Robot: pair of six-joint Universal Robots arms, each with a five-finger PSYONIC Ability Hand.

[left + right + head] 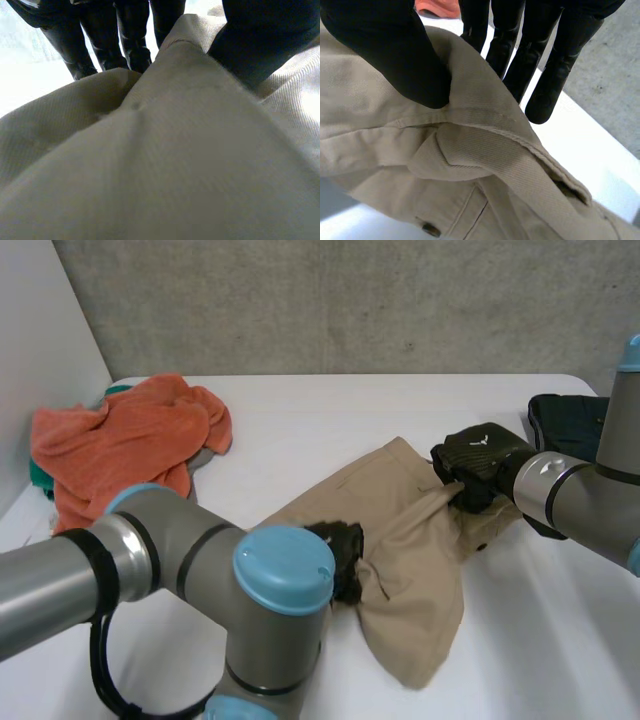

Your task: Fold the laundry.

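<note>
Beige twill garment [415, 580] lies crumpled on the white worktop [320, 410]. Left hand [342, 552] pinches a ridge at its left edge between thumb and fingers. Right hand [478, 468] pinches its waistband hem on the opposite side, judged to pull the cloth taut. Orange towel [130, 440] lies well left of it.

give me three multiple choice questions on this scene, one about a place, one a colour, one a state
1. Where is the orange cloth?
A. at the far corner of the table, on the left arm's side
B. under the right hand
C. on top of the garment

2. What colour is the garment that the left hand grips?
A. blue
B. beige
C. red

3. The right hand is:
A. open
B. shut on nothing
C. pinching the garment

Answers:
1 A, it lies heaped near the wall.
2 B, it looks tan in every view.
3 C, thumb and fingers clamp its seamed edge.
</note>
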